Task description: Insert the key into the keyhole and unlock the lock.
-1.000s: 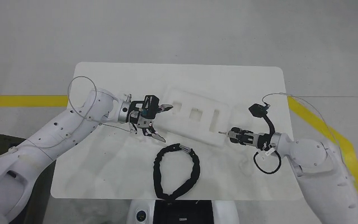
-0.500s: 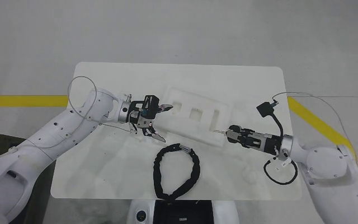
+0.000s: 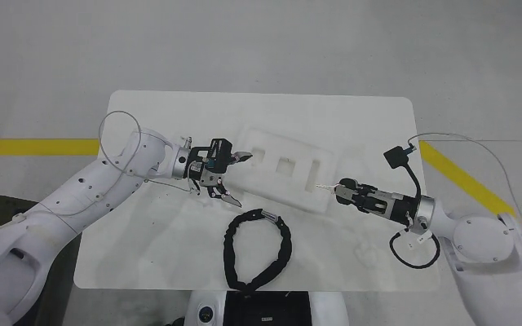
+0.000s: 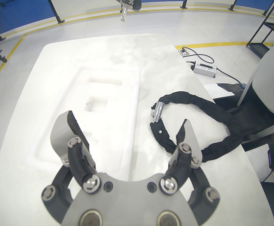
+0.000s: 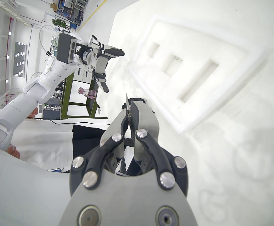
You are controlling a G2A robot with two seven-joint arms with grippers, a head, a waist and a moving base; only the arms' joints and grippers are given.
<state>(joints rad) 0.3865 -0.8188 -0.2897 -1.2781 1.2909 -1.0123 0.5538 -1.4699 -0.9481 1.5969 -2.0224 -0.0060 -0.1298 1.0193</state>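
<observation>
The right end effector (image 3: pixel 337 190) was closed narrowly on the key (image 3: pixel 327 187). Its pads pinched the key's head, and the thin blade stuck out past the fingertips toward the foam tray (image 3: pixel 265 137). It hung above the worktop (image 3: pixel 367 130), just off the tray's near corner and apart from the lock. The left end effector (image 3: pixel 242 178) was spread wide and held nothing, poised over the tray's other end with one finger above the foam and one above bare worktop.

The chain lock (image 3: pixel 283 244) lay in a loop on the worktop in front of the tray. Its shiny metal cylinder (image 3: pixel 254 216) sat at the top of the loop, near the left end effector's lower finger.

Compared with a second earlier, the right forearm had swung outward toward the worktop's edge. The key tip sat slightly farther from the tray than half a second before. The left arm and the lock had not shifted.

In the right wrist view the pads covered the key's head, and the end effector (image 5: pixel 129 111) hid most of the chain. I could not make out the keyhole in any view. In the left wrist view the key (image 4: pixel 123 15) hung in at the upper edge, and its holder was cut off.
</observation>
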